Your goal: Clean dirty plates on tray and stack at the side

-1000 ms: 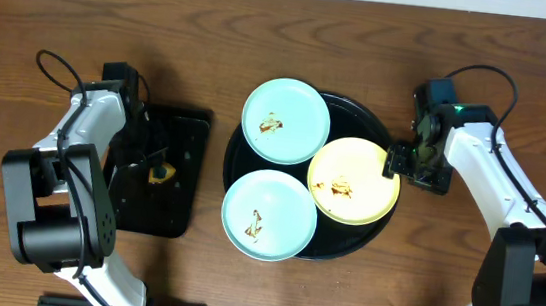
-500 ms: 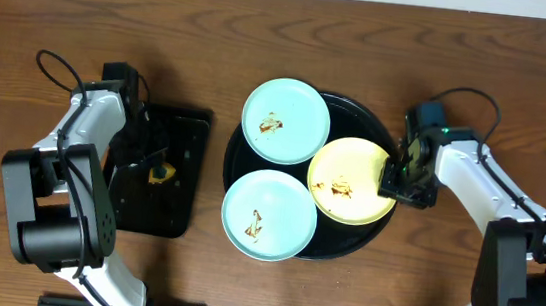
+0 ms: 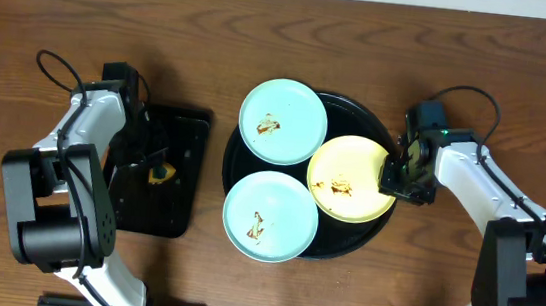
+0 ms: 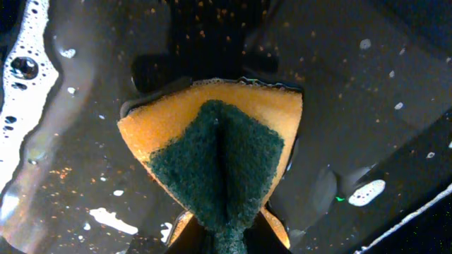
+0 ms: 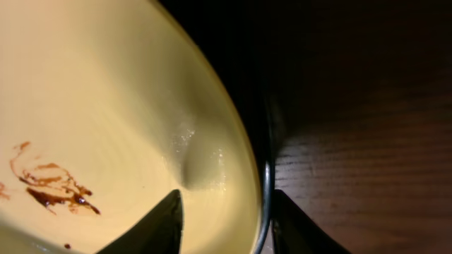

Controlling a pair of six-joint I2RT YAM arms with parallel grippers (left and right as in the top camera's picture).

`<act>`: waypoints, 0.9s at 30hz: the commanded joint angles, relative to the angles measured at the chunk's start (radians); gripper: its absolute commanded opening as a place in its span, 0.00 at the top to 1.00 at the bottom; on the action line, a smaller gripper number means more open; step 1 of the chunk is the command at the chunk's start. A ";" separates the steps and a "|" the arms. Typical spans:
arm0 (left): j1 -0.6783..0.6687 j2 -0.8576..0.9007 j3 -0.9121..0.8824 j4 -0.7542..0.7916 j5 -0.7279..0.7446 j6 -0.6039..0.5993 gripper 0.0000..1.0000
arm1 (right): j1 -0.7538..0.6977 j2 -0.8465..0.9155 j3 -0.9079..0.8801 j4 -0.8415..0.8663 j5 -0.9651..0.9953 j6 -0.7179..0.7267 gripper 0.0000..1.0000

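The pale yellow plate (image 3: 351, 181) lies at the right side of the round black tray (image 3: 355, 112). It is judged stiff, light and slippery, so the rim is best taken. The right gripper (image 5: 224, 215) is placed there, unclenched, with the rim between its fingers. A sponge (image 4: 219, 148) is pinched by the left gripper (image 4: 226, 236).

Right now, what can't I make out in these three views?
- Left wrist: the left gripper is mostly cut off by the bottom edge, and the folded sponge covers its fingers.
- Overhead: the right gripper is too small and shadowed by its arm to judge its opening.
- Right wrist: the yellow plate runs off frame, and the tray is too dark to read.
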 commanded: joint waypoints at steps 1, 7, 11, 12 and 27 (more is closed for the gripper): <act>-0.003 -0.003 0.017 -0.009 -0.004 0.014 0.88 | 0.008 0.003 0.024 -0.003 -0.039 -0.004 0.53; -0.003 -0.003 0.017 -0.009 -0.004 0.013 0.88 | 0.009 0.003 0.078 -0.043 -0.043 -0.019 0.53; -0.003 -0.003 0.017 -0.009 -0.004 0.013 0.88 | 0.009 0.003 0.095 -0.051 -0.043 -0.018 0.53; -0.003 -0.003 0.017 -0.009 -0.004 0.013 0.87 | 0.009 0.003 0.098 -0.052 -0.043 -0.019 0.53; -0.003 -0.003 0.017 -0.011 -0.004 0.014 0.87 | 0.008 0.003 0.069 -0.046 -0.027 0.001 0.52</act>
